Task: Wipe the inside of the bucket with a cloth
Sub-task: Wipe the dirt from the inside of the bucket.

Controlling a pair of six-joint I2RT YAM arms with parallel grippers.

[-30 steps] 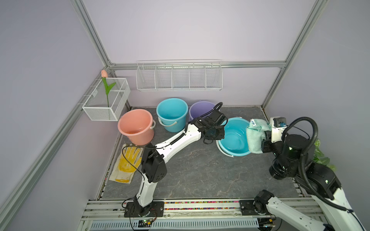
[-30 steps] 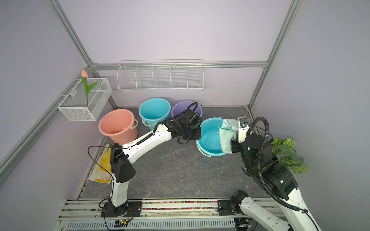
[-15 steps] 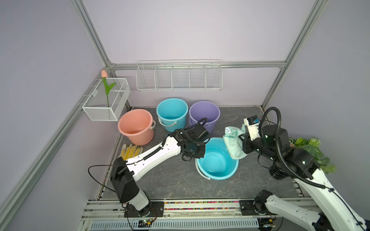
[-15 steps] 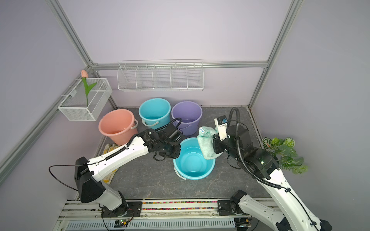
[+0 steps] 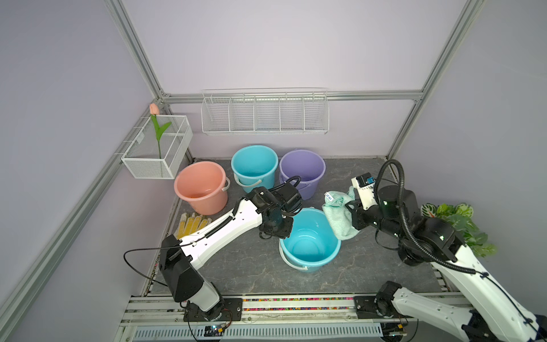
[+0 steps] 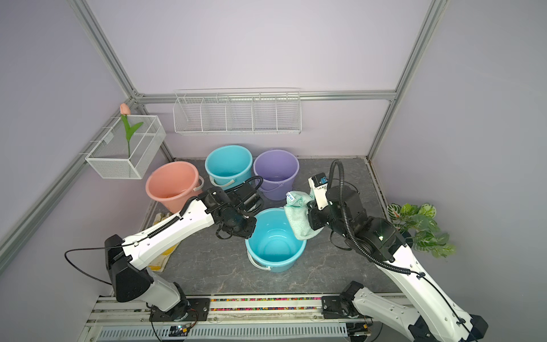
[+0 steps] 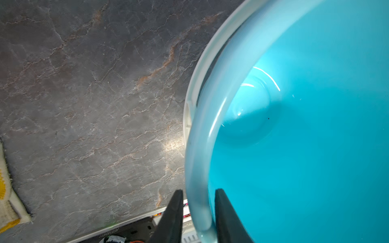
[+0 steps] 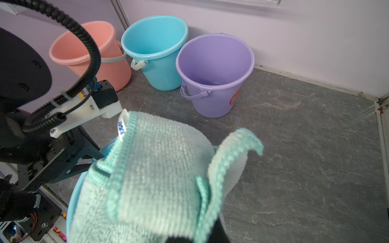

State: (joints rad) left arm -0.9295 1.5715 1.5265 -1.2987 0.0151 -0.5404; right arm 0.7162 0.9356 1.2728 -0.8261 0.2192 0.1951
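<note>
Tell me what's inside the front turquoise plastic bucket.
Nothing loose shows: only the bare floor and walls of the front turquoise plastic bucket. One finger of the left claw reaches inside its rim. The mint-green microfibre cloth hides part of one wall.

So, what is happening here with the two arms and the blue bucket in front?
The left gripper has its jaws slightly open on either side of the rim of the front blue bucket, which stands upright and empty. The right gripper is shut on the mint-green cloth and holds it up by the bucket's rim, not yet down inside. No wiping has begun.
</note>
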